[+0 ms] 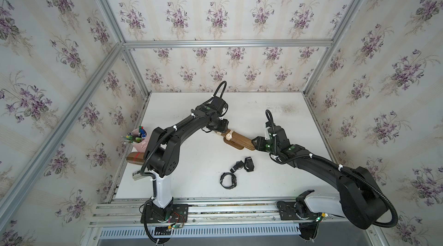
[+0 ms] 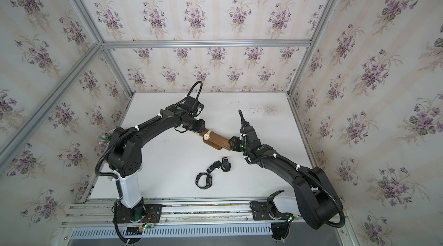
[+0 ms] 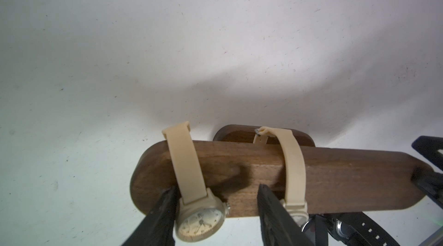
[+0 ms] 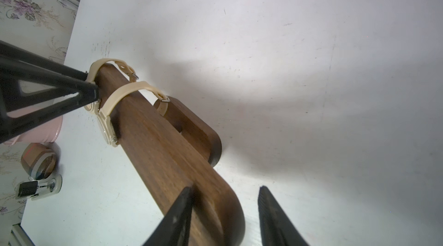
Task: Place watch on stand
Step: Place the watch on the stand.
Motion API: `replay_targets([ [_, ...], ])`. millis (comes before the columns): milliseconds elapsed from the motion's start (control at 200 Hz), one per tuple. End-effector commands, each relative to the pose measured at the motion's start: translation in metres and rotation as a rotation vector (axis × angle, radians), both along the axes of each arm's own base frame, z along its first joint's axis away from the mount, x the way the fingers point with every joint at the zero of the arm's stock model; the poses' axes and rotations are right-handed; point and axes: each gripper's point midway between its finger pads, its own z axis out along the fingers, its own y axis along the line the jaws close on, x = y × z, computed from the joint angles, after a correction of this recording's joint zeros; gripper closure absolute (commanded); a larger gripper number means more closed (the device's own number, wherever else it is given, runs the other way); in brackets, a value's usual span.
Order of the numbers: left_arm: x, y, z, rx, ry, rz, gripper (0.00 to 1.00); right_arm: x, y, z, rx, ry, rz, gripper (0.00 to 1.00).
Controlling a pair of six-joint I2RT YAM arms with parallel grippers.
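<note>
Beige watch hangs on wooden stand, left gripper spread loosely astride its face
Right gripper parted around the stand's other end; pink cup holds pens beside a red-taped brown box; dial markings unreadable.

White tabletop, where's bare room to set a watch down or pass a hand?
Bare: the white tabletop's far strip between the dark brown wooden stand and the back wall, and the patch between the left arm's base and the black watches. Crowded: both stand ends, with left claw and right claw, and the pink cup corner.
</note>
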Motion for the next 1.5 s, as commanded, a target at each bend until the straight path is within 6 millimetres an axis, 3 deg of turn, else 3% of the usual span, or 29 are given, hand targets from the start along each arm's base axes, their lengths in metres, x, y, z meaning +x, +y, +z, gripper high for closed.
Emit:
replay_targets([
  [0,-0.002,-0.003,0.008,-0.021,-0.013,-0.021,0.44,0.006,-0.002,0.009,-0.031,-0.045,0.011,0.47],
  [155,0.000,-0.002,0.012,-0.018,-0.028,-0.013,0.42,-0.007,0.000,0.013,-0.105,-0.067,0.068,0.29],
  [210,0.001,-0.002,0.014,-0.019,-0.031,-0.012,0.42,-0.020,0.010,0.008,-0.145,-0.063,0.113,0.25],
  [340,0.004,-0.003,0.011,-0.016,-0.026,-0.009,0.42,-0.035,0.013,-0.004,-0.180,-0.032,0.141,0.20],
  [634,0.006,-0.005,0.005,-0.008,-0.015,-0.015,0.41,-0.036,0.015,-0.013,-0.206,-0.014,0.143,0.20],
  [1184,0.002,-0.008,0.004,-0.021,-0.001,-0.039,0.40,-0.004,-0.006,-0.008,-0.272,-0.054,0.042,0.27],
  [1499,-0.010,-0.017,0.005,-0.058,0.008,-0.043,0.41,0.001,0.000,-0.004,-0.258,-0.064,0.060,0.28],
])
